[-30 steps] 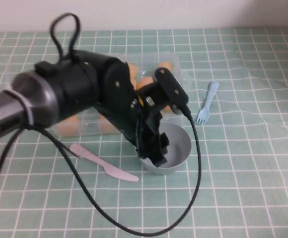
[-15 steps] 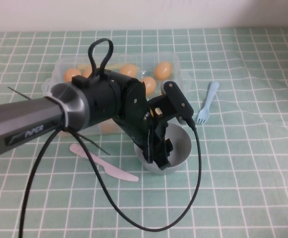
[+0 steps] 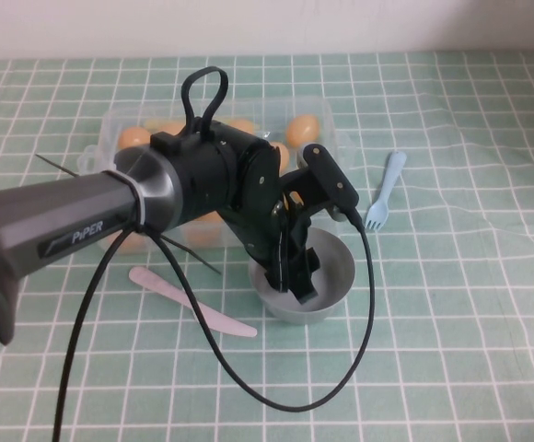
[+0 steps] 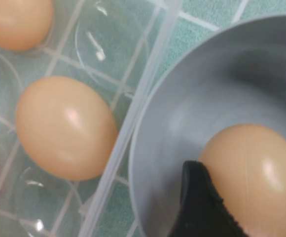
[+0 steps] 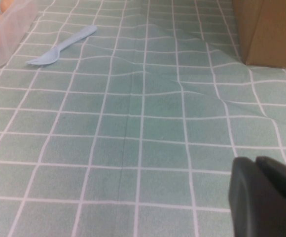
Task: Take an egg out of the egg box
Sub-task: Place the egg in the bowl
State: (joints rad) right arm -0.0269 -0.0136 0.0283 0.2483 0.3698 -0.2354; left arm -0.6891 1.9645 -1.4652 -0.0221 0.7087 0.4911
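**Egg reaches the bowl, one finger against its shell**

The egg [image 4: 254, 180] sits low inside the grey-blue bowl [image 3: 336, 276], just below centre of the high view, with a black fingertip [image 4: 197, 207] of the left gripper [image 3: 295, 276] touching its side. The wrist view shows only that one finger; the second is out of sight, so whether the jaws are clamped on the egg or parted around it cannot be told. The bowl stands just in front of the clear plastic egg box [image 3: 331, 124], its rim close against the box wall, and more eggs lie in the box's dimpled cells, one of them [image 4: 64, 128] near that wall.

Judging from this, the egg is out of the box and what remains is a clean release. The risk lies there: a smooth shell on a curved bowl wall can roll once it is freed, and a finger dragging across it on the way up could knock it against the rim or tip the light bowl. The arm's loose black cable [image 3: 359, 359] loops over the checked cloth beside the bowl and could snag it.

A pink knife [image 3: 189, 301] lies lower left of the bowl, a blue fork [image 3: 385, 191] to the right. The right gripper [image 5: 266, 197] hovers over bare cloth, well apart, holding nothing visible.
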